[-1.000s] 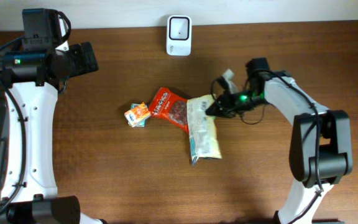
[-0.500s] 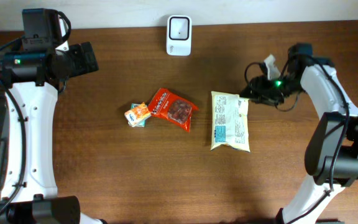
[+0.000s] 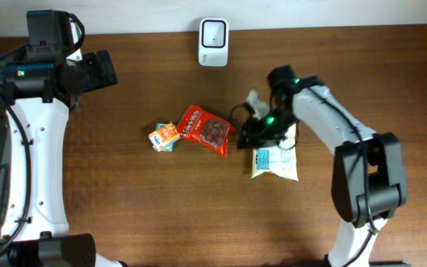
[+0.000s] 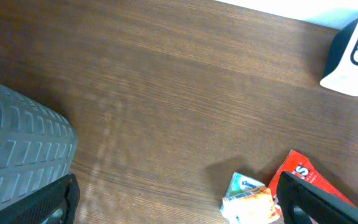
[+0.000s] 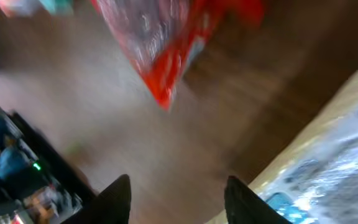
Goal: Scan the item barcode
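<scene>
A cream snack bag (image 3: 276, 159) with blue print lies flat right of the table's middle. My right gripper (image 3: 252, 134) hovers over its upper left corner, open, with only wood between its fingers (image 5: 118, 198). In the blurred right wrist view the cream bag (image 5: 331, 165) is at lower right and a red snack bag (image 5: 166, 43) at the top. The red bag (image 3: 207, 130) lies left of the cream one, beside a small orange and white packet (image 3: 164, 137). The white scanner (image 3: 213, 33) stands at the back edge. My left gripper (image 3: 99, 70) is open, high at far left.
The left wrist view shows the small packet (image 4: 248, 200), the red bag's corner (image 4: 312, 177), the scanner (image 4: 353, 56) and a grey ribbed surface (image 4: 17, 149) at the left edge. My left gripper (image 4: 179, 205) holds nothing. The right arm's base (image 3: 369, 196) stands at front right.
The right gripper pulled the cream bag to the right, let go of it, then swung back left to the bag's upper left corner. The left arm has not moved.
</scene>
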`<state>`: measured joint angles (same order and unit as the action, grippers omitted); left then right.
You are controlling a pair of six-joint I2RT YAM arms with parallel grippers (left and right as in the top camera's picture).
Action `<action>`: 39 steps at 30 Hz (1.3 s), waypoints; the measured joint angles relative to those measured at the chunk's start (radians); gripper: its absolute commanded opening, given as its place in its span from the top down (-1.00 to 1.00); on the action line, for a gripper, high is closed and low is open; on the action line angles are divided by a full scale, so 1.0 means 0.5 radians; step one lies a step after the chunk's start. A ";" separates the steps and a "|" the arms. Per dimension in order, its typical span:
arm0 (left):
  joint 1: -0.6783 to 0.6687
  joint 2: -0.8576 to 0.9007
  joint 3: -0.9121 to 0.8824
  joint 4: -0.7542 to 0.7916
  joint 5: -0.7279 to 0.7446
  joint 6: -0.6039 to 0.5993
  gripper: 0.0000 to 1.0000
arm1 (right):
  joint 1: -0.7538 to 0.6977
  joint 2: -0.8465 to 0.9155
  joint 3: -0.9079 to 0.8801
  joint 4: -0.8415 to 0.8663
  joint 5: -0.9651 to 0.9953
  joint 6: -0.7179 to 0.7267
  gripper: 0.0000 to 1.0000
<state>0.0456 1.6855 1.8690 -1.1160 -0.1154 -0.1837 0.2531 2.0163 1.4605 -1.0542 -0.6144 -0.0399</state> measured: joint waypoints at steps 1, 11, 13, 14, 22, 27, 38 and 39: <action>0.000 0.000 0.000 0.000 0.001 0.000 -0.99 | 0.013 0.000 -0.030 -0.002 0.043 0.021 0.06; 0.000 0.000 0.000 0.000 0.000 0.000 -0.98 | -0.258 0.000 -0.111 -0.118 0.827 0.229 0.08; 0.000 0.000 0.000 0.000 0.000 0.000 -0.98 | -0.369 0.000 -0.111 -0.086 0.880 0.234 0.09; 0.000 0.000 0.000 0.000 0.000 0.000 -0.99 | -0.437 0.000 -0.111 -0.076 0.876 0.227 0.10; 0.000 0.000 0.000 0.000 0.001 0.000 -0.98 | -0.763 -0.082 0.025 -0.114 0.342 -0.034 -0.27; 0.000 0.000 0.000 0.000 0.000 0.000 -0.98 | -1.082 -0.194 0.079 -0.097 0.249 -0.111 -0.97; 0.000 0.000 0.000 0.000 0.000 0.000 -0.98 | -1.223 -0.118 -0.291 0.420 0.126 -0.153 -0.97; 0.000 0.000 0.000 0.000 0.000 0.000 -0.98 | -1.223 -0.105 -0.328 0.491 0.072 -0.150 -0.97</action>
<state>0.0456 1.6855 1.8690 -1.1160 -0.1154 -0.1837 -0.3584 1.9636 1.2964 -0.8089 -0.5785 -0.1150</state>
